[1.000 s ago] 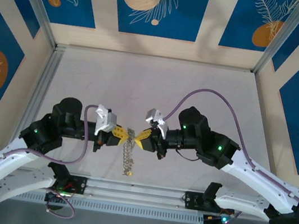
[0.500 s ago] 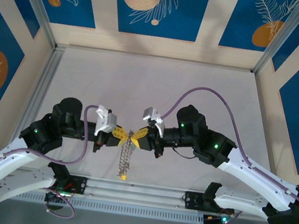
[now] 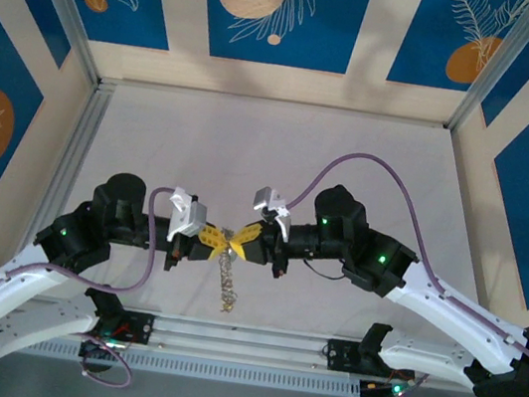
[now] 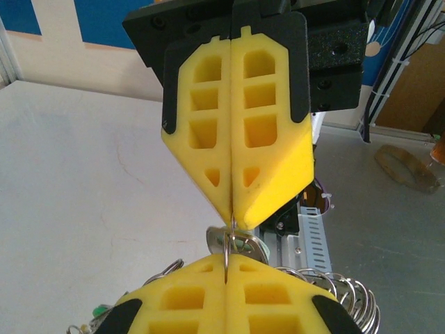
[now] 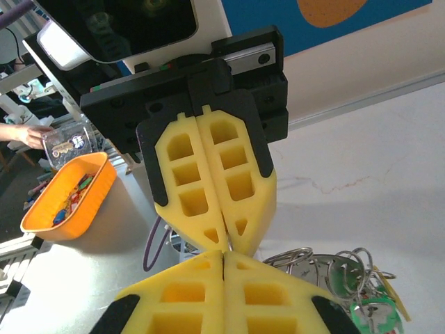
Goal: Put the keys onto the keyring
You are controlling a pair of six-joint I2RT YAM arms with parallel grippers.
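My two grippers meet tip to tip above the near middle of the table. The left gripper (image 3: 215,241) (image 4: 227,263) and the right gripper (image 3: 246,240) (image 5: 223,257) are both shut, pinching between them a thin metal keyring (image 4: 227,243) seen edge-on. A chain of rings (image 3: 226,275) hangs from it towards the table. A key with a pale mint head (image 4: 243,245) hangs just behind the pinched ring. More rings (image 5: 313,268) and a green-headed key (image 5: 368,314) dangle at the lower right of the right wrist view.
An orange bin (image 5: 66,198) with small items stands off the table beyond its near edge. Slotted metal rails (image 3: 242,341) run along the near edge between the arm bases. A purple cable (image 3: 370,170) loops over the right arm. Aluminium posts (image 3: 68,11) frame the table.
The right gripper has shifted slightly left, closing up against the left gripper's tips. The hanging chain has swung a little. The left arm has stayed put.
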